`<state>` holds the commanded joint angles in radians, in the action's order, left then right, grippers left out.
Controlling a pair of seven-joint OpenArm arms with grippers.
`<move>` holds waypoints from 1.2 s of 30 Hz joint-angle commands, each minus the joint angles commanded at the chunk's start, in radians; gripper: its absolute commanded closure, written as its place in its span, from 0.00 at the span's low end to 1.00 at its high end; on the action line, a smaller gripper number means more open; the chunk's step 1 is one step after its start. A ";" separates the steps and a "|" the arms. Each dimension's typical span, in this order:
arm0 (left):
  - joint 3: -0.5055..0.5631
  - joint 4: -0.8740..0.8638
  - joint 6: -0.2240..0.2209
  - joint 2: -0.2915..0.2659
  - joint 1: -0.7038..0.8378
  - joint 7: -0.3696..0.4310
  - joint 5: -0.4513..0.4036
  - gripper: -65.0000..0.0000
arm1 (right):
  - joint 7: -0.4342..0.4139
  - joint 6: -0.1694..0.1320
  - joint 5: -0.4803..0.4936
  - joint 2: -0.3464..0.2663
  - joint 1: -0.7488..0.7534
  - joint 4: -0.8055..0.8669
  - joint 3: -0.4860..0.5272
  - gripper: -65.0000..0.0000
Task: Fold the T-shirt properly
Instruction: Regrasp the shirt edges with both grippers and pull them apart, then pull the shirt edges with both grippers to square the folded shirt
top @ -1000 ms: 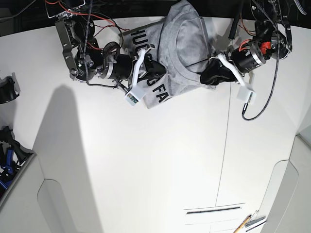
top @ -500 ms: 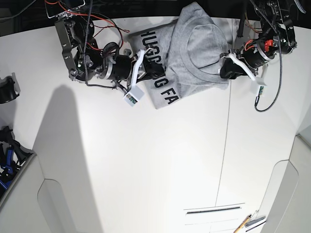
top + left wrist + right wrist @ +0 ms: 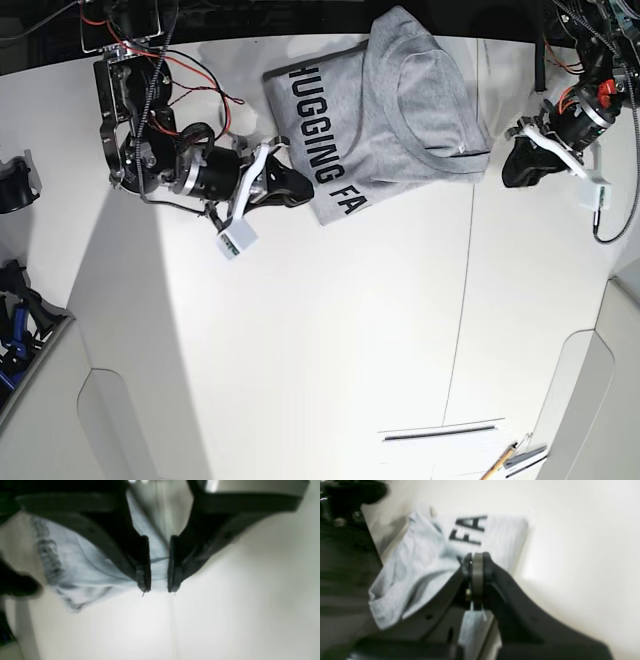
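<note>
a robotics lab, by the look of it: a bare white table (image 3: 300,350) made of joined panels, loose red and black wiring (image 3: 195,75) on the arm behind the right hand (image 3: 290,190), exposed motor housings.

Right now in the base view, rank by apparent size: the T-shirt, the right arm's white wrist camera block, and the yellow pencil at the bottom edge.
1. T-shirt, by far the largest.
2. White wrist camera block.
3. Yellow pencil, partly cut off, so its rank against the block is unsure.

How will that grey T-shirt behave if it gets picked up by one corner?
The T-shirt will probably droop and unfold: it is soft cloth, lying in loose wrinkled layers. It looks light for its spread. Likely not slippery on the table, since the folds hold where they lie.
</note>
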<state>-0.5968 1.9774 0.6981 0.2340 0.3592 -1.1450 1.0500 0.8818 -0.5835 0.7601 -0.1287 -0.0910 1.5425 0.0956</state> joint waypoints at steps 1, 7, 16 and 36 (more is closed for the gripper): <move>0.001 0.042 0.000 0.002 0.025 -0.021 0.042 0.82 | -0.011 0.000 0.001 0.007 -0.020 0.000 0.000 1.00; 0.055 0.155 0.000 0.001 0.148 -0.027 0.046 0.98 | -0.052 0.000 -0.140 0.100 -0.142 -0.003 0.000 1.00; 0.381 0.120 0.000 0.002 0.239 0.055 -0.263 1.00 | -0.108 0.000 -0.177 0.115 -0.292 -0.290 0.146 1.00; 0.413 -0.340 -0.011 0.001 -0.247 0.203 -0.555 1.00 | -0.062 0.000 -0.180 0.106 -0.296 -0.331 0.118 1.00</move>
<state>-0.1837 1.6375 0.6872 0.2352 0.1120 -0.9421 0.4950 0.8200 -0.5835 0.5797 -0.0223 -0.3866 1.2118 0.2134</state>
